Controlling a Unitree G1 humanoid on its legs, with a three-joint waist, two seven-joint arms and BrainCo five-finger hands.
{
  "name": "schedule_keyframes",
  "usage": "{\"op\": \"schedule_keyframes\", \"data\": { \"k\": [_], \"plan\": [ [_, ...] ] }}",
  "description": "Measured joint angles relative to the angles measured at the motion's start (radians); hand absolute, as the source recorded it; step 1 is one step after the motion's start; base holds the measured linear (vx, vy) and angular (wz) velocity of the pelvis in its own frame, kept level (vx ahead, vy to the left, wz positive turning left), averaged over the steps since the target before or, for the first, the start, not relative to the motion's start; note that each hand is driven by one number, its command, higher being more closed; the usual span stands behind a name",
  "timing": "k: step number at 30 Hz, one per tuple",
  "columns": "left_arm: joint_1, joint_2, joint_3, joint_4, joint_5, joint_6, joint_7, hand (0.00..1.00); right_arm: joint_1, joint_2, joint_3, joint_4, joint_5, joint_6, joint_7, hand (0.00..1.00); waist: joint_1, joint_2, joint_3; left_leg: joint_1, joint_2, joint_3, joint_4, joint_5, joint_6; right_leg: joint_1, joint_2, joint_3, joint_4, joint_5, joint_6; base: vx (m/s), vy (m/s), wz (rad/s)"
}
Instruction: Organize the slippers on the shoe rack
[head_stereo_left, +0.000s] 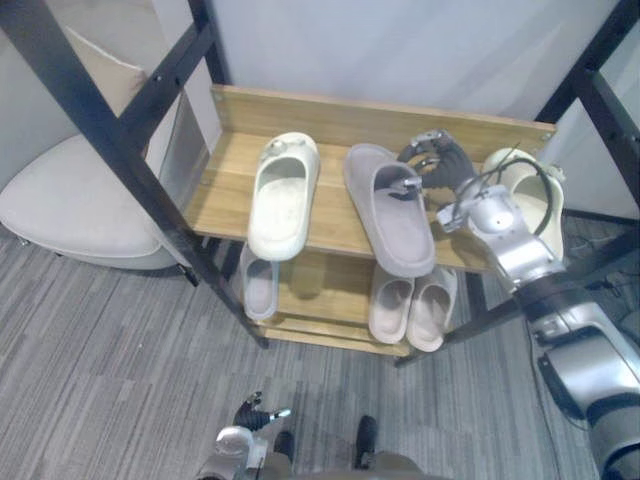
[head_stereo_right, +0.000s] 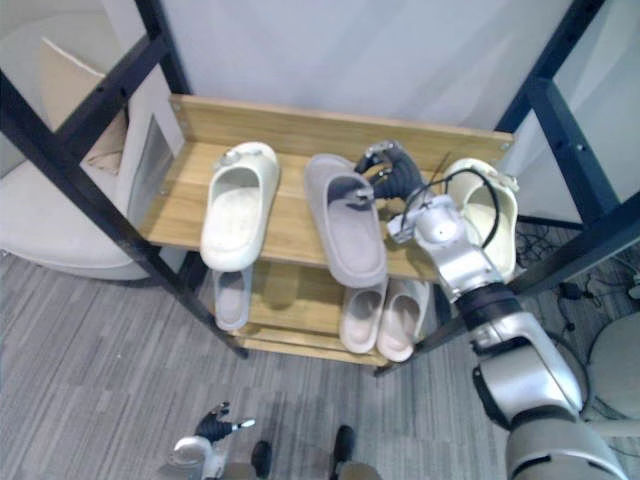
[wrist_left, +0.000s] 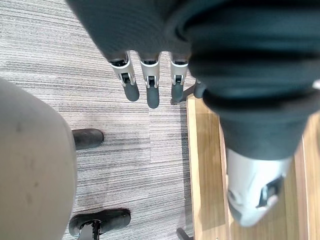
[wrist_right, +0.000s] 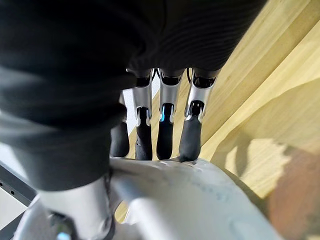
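Observation:
The wooden shoe rack (head_stereo_left: 330, 120) carries three slippers on its top shelf. A cream slipper (head_stereo_left: 283, 193) lies at the left and a grey slipper (head_stereo_left: 385, 215) in the middle. Another cream slipper (head_stereo_left: 528, 190) sits at the right end, partly behind my right arm. My right hand (head_stereo_left: 432, 160) is at the grey slipper's strap, fingers (wrist_right: 165, 135) curved over its outer edge and thumb in its opening. On the lower shelf lie a pale slipper (head_stereo_left: 260, 283) at the left and a pale pair (head_stereo_left: 412, 305) at the right. My left hand (head_stereo_left: 248, 425) hangs low near the floor, fingers (wrist_left: 145, 85) straight.
A white cushioned chair (head_stereo_left: 70, 200) stands left of the rack. A black metal frame bar (head_stereo_left: 130, 150) slants across the rack's left end, and another frame bar (head_stereo_left: 600, 90) stands at the right. A pale wall closes the back. Grey carpet (head_stereo_left: 120, 370) lies in front.

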Motion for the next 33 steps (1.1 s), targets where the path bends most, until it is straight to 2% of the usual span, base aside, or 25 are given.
{"op": "schedule_keyframes", "data": {
  "k": [5, 7, 11, 15, 20, 25, 29, 32, 33],
  "plan": [
    [0.001, 0.001, 0.017, 0.0, 0.003, 0.002, -0.001, 0.0, 0.21, 0.004, -0.143, -0.225, -0.005, -0.001, -0.001, 1.0, -0.003, -0.003, 0.002, 0.004, 0.003, 0.001, 0.0, 0.0, 0.0, 0.004, 0.002, 0.0, 0.002, -0.002, 0.0, 0.0, 0.0, 0.0],
    [0.003, 0.001, 0.017, 0.0, 0.003, 0.002, 0.0, 0.0, 0.251, 0.005, -0.16, -0.267, -0.007, -0.002, -0.004, 1.0, -0.005, -0.003, 0.002, 0.006, 0.003, 0.001, 0.0, 0.0, 0.0, 0.006, 0.002, 0.0, 0.002, -0.003, 0.0, 0.0, 0.0, 0.0],
    [0.007, 0.003, 0.018, 0.01, 0.009, 0.006, -0.002, 0.0, 0.38, 0.08, -0.263, -0.418, -0.043, -0.002, -0.021, 1.0, -0.019, -0.001, 0.001, 0.022, 0.007, 0.0, 0.0, -0.002, 0.002, 0.026, 0.001, 0.001, 0.006, -0.011, 0.002, -0.02, -0.004, 0.0],
    [0.006, 0.004, 0.018, 0.019, 0.022, 0.006, -0.003, 0.0, 0.429, 0.151, -0.308, -0.557, -0.043, -0.031, -0.032, 1.0, -0.025, 0.0, 0.0, 0.025, 0.009, -0.001, 0.0, -0.002, 0.002, 0.025, 0.0, 0.001, 0.013, -0.013, 0.002, -0.01, 0.0, 0.0],
    [0.006, 0.004, 0.018, 0.022, 0.031, 0.006, -0.004, 0.0, 0.482, 0.21, -0.306, -0.682, -0.04, -0.081, -0.027, 1.0, -0.025, 0.003, -0.003, 0.04, 0.006, 0.006, 0.001, -0.002, 0.003, 0.027, -0.003, 0.01, 0.023, -0.013, 0.002, -0.01, 0.005, -0.03],
    [0.007, 0.002, 0.018, 0.044, 0.044, 0.006, -0.005, 0.0, 0.557, 0.21, -0.296, -0.713, -0.032, -0.09, 0.013, 1.0, -0.024, 0.014, -0.019, 0.044, 0.006, 0.01, 0.001, -0.002, 0.003, 0.027, -0.003, 0.014, 0.025, -0.013, 0.002, -0.01, 0.002, -0.02],
    [0.008, -0.003, 0.017, 0.06, 0.049, 0.005, -0.007, 0.0, 0.669, 0.19, -0.207, -0.76, -0.021, -0.092, 0.068, 1.0, -0.025, 0.032, -0.029, 0.055, 0.006, 0.012, 0.001, -0.002, 0.003, 0.031, -0.004, 0.015, 0.039, -0.02, 0.002, -0.01, -0.002, 0.0],
    [0.006, -0.002, 0.015, 0.061, 0.053, 0.0, -0.008, 0.0, 0.717, 0.169, -0.117, -0.761, -0.022, -0.094, 0.097, 1.0, -0.022, 0.032, -0.025, 0.05, 0.001, 0.012, 0.008, -0.002, 0.003, -0.028, -0.019, 0.02, 0.18, -0.09, -0.001, -0.08, -0.014, 0.05],
    [-0.003, 0.003, 0.013, 0.063, 0.053, 0.0, -0.008, 0.0, 0.723, 0.15, -0.072, -0.761, -0.022, -0.097, 0.105, 1.0, -0.023, 0.018, -0.011, 0.025, -0.019, 0.013, 0.043, -0.01, 0.007, -0.092, -0.048, 0.025, 0.307, -0.15, 0.0, -0.07, -0.013, 0.15]
  ]
}}
